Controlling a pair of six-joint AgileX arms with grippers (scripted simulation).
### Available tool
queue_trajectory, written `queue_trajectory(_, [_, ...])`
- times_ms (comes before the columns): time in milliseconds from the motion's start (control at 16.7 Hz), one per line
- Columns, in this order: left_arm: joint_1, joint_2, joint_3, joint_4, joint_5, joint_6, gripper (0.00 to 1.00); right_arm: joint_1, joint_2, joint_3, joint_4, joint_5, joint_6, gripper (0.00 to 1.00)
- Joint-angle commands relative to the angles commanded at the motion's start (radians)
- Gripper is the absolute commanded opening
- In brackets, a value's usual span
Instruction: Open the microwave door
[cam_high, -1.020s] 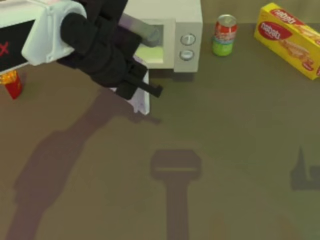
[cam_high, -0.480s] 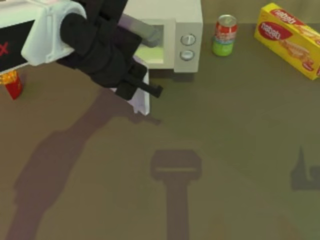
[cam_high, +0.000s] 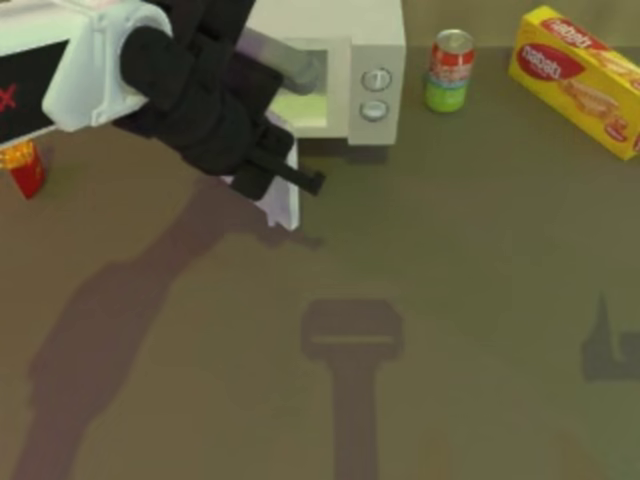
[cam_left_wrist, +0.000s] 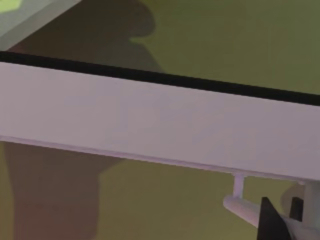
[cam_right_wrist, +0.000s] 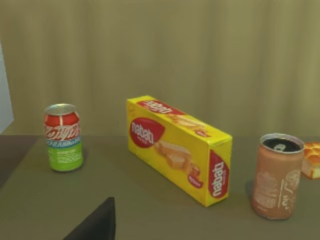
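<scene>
Microwave (cam_high: 340, 60) sits at the upper middle of the top view, an off-white box with two round grey knobs on the right of its front and a pale greenish inside showing. Its door, the microwave door (cam_high: 285, 195), stands swung out toward the lower part of the frame, an off-white panel seen nearly edge-on; in my left wrist view it fills the frame as a pale band with a dark top edge (cam_left_wrist: 150, 120), a slim bar handle under it. My left arm reaches in from the upper left, white and black, and my left claw (cam_high: 300, 178) is at the door's outer edge by the handle; whether its fingers are apart or clamped I cannot tell. My right claw (cam_right_wrist: 95, 225) is only a dark corner in its wrist view.
</scene>
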Motion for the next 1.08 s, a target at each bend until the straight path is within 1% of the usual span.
queue_trajectory(120, [0.005, -0.006, -0.004, 0.000, 0.007, 0.015, 0.00, 0.000, 0.000, 0.000, 0.000, 0.000, 0.000, 1.00])
queue_trajectory(480, [0.052, -0.046, -0.047, -0.008, 0.065, 0.131, 0.00, 0.000, 0.000, 0.000, 0.000, 0.000, 0.000, 1.00])
queue_trajectory(1080, [0.054, -0.047, -0.048, -0.008, 0.067, 0.134, 0.00, 0.000, 0.000, 0.000, 0.000, 0.000, 0.000, 1.00])
